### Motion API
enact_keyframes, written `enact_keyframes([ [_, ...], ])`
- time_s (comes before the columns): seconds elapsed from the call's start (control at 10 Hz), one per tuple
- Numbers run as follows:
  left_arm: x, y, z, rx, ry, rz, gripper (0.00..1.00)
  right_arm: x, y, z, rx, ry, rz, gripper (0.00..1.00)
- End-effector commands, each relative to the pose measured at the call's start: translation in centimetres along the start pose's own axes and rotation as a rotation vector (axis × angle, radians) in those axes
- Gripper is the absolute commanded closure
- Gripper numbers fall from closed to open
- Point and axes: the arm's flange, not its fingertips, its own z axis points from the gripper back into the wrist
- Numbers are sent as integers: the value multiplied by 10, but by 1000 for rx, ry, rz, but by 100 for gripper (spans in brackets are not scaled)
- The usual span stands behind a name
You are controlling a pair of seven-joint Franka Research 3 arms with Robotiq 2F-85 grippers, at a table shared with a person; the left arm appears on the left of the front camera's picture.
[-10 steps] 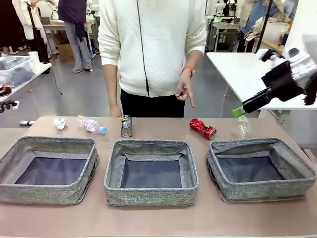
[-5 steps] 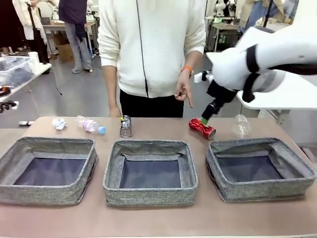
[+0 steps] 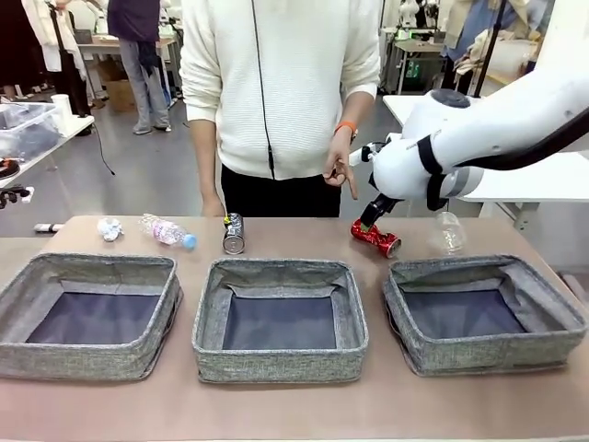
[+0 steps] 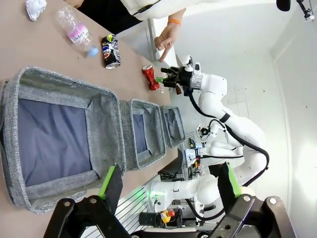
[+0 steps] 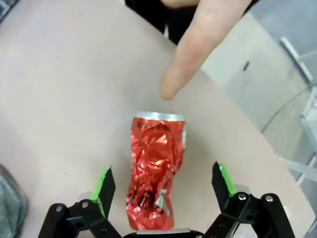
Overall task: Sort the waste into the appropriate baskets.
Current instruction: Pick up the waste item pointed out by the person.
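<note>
Your worktop [image 3: 294, 410]: tan, matte, evenly lit. Beyond it you see smooth grey floor [image 3: 156, 180]. At right, white table [image 3: 442, 129] on metal legs. At left, pale bench [image 3: 55, 138] carrying clear plastic tub [image 3: 23, 124]. Far back: cluttered desks [image 3: 416, 46], cardboard box [image 3: 120, 94]. Light bright, diffuse.

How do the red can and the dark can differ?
The red can lies slanted; the dark can points end-on at the middle basket. The open right pincer hangs over the red can, not the dark can. Both lie on their sides on the table.
</note>
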Motion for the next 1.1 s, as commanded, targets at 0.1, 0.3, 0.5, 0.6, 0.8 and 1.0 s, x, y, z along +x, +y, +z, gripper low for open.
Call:
enact_keyframes([
  [0.1, 0, -2, -1, -17, -7, -23, 0, -4, 6, -24, 22, 28, 2, 0],
  [0.3, 0, -2, -1, -17, -7, -23, 0, -11, 10, -35, 48, 38, -9, 0],
  [0.5, 0, -2, -1, -17, -7, -23, 0, -12, 11, -37, 64, 36, -10, 0],
  [0.6, 0, -2, -1, -17, -7, -23, 0, -12, 11, -37, 63, 40, -10, 0],
  [0.8, 0, -2, -1, -17, -7, -23, 0, -14, 10, -36, 79, 45, -19, 59],
  [1.0, 0, -2, -1, -17, -7, -23, 0, -15, 8, -34, 85, 40, -28, 100],
])
